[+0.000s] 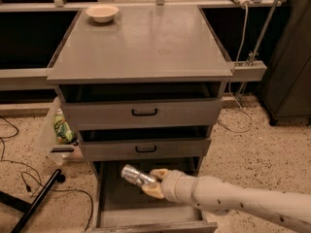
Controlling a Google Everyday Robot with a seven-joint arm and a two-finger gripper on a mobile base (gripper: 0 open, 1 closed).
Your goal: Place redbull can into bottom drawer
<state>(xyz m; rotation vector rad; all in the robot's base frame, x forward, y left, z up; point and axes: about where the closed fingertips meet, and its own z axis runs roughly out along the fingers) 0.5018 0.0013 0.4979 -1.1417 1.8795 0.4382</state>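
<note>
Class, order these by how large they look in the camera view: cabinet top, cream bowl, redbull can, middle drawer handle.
Largest: cabinet top. Next, cream bowl and redbull can, held by the tool over the bottom drawer: alike in extent, and the can sits nearer the camera, so unranked. Smallest: middle drawer handle.
</note>
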